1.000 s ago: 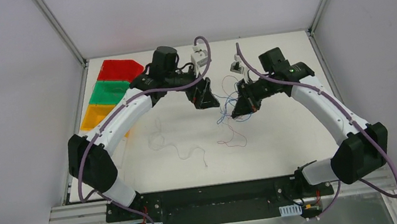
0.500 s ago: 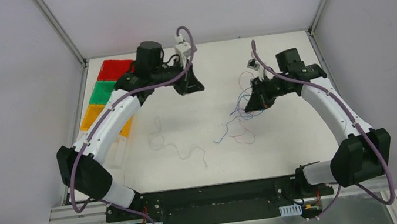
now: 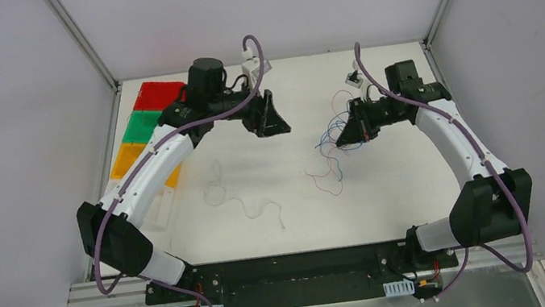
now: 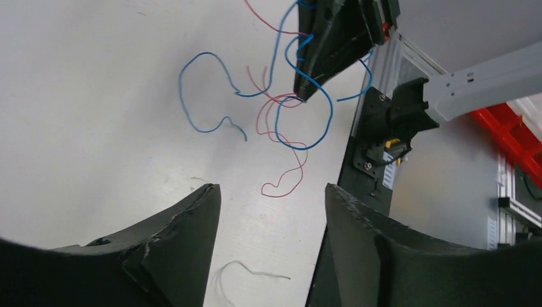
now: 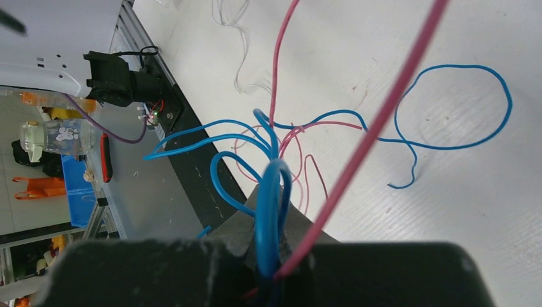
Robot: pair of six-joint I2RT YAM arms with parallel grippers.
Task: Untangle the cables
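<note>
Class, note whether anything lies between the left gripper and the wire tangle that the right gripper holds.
Nothing visible. Only bare table separates the open left gripper from the tangle hanging from the right gripper.

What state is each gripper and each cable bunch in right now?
left gripper: open, empty.
right gripper: shut on the red and blue cables.
red and blue cables: tangled, hanging from the right gripper.
white cable: lying loose, apart from the tangle, ungripped.
</note>
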